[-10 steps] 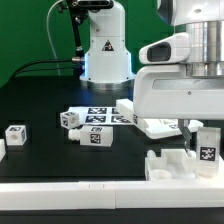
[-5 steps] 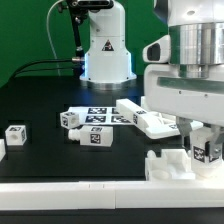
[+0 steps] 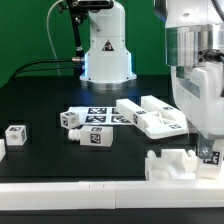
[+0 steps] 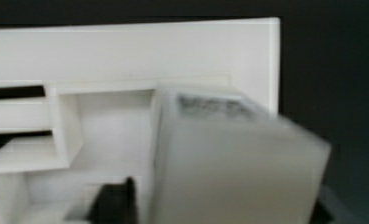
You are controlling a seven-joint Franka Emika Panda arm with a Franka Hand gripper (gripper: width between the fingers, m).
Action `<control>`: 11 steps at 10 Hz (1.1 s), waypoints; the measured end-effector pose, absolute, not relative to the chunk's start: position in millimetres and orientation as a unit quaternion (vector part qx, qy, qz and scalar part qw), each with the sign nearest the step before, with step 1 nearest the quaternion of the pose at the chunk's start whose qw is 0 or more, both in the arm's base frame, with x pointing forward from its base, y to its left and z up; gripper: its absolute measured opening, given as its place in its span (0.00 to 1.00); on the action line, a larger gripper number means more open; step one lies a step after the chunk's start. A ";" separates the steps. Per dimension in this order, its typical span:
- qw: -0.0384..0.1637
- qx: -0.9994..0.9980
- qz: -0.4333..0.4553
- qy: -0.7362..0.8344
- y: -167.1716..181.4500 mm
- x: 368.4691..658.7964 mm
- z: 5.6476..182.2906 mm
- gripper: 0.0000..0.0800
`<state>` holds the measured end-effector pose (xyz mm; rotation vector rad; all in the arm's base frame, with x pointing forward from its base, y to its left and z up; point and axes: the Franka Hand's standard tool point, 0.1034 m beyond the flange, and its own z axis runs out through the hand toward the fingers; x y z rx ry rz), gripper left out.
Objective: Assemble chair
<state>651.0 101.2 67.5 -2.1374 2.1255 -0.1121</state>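
Exterior view: the black-and-white square tags are too small to read. The tag on the upright bar (image 3: 208, 157) is blurred in the wrist view (image 4: 234, 160).

Gripper (image 3: 207, 146) is at 4 o'clock in the frame, directly over the bar. It is opening.

Bar stands at 3 o'clock of the slotted block (image 3: 172, 164), just beside it.

Slab (image 3: 152, 115) lies at 11 o'clock of the gripper. Marker board (image 3: 100, 118) and small blocks (image 3: 92, 139) sit mid-table. Cube (image 3: 15, 135) is at 9 o'clock.

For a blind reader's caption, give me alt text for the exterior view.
A robot gripper sits low at a tagged white block, next to a slotted white piece on a black table. More tagged white chair parts lie toward the exterior view's left.
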 end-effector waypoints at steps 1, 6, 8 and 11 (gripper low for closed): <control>0.048 -0.758 -0.038 0.649 106.9 649.1 68.3 0.70; 0.032 -0.915 -0.054 0.398 127.7 648.2 73.1 0.81; 0.016 -0.965 -0.070 0.252 120.4 651.6 73.6 0.81; 0.012 -0.969 -0.073 0.236 118.4 652.6 73.6 0.66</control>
